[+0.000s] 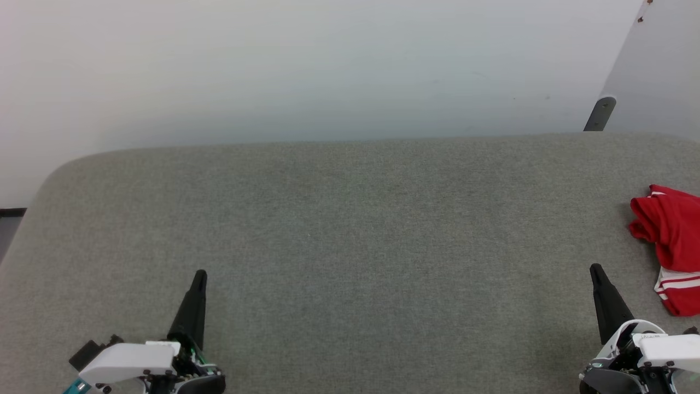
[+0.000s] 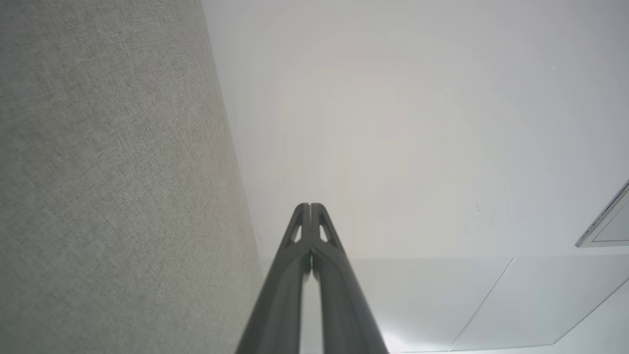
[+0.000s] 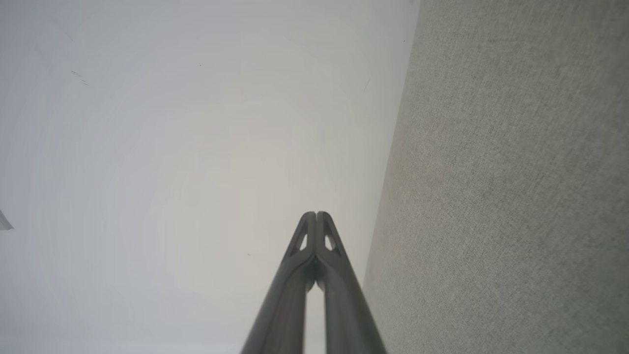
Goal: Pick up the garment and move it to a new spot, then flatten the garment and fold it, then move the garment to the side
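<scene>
The garment [image 1: 675, 249], red with red-white striped trim, lies crumpled at the far right edge of the grey fabric surface [image 1: 350, 235], partly cut off by the head view's border. My right gripper [image 1: 596, 269] is at the lower right, just left of the garment and apart from it, fingers shut and empty. At the lower left my left gripper [image 1: 200, 273] is shut too, far from the garment. In the wrist views the left gripper [image 2: 310, 205] and the right gripper [image 3: 316, 214] both show their tips pressed together, pointing along the surface toward a pale wall.
A pale wall [image 1: 328, 65] rises behind the grey surface's far edge. A dark bracket [image 1: 600, 114] stands on a slanted panel at the back right. The surface's left corner is rounded, with a dark floor strip [image 1: 11, 219] beyond it.
</scene>
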